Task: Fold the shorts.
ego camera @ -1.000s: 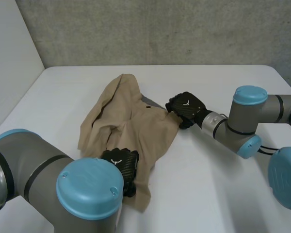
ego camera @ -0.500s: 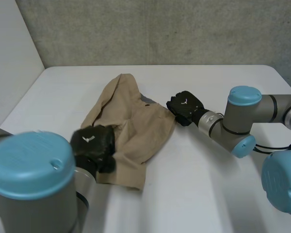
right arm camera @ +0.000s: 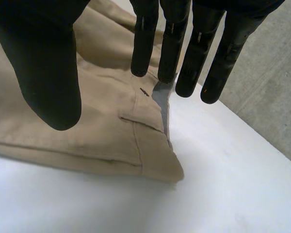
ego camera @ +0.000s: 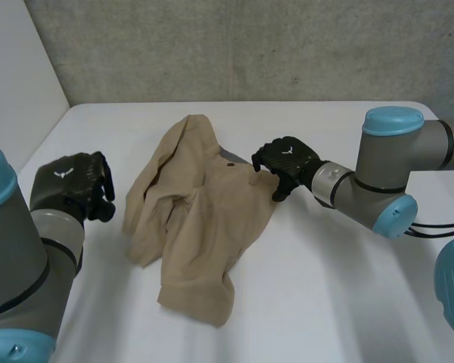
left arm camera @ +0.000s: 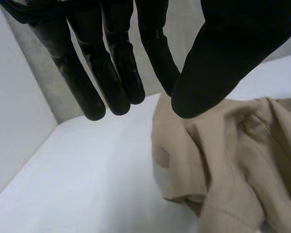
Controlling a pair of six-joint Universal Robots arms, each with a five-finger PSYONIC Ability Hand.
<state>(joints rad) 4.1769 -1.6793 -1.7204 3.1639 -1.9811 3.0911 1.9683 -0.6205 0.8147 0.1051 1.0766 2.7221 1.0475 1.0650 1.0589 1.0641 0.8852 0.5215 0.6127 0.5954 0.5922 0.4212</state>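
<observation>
shorts (ego camera: pixel 197 219): you see them crumpled mid-bench (ego camera: pixel 325 287), nearer its left edge | left hand (ego camera: pixel 69 185): beside the shorts toward the bench's left edge, off the cloth, fingers (left arm camera: pixel 114 73) curled, thumb tip close to the fingertips, empty | right hand (ego camera: pixel 286 160): at the shorts' right edge, fingers (right arm camera: pixel 170 43) bent, clamping nothing
</observation>
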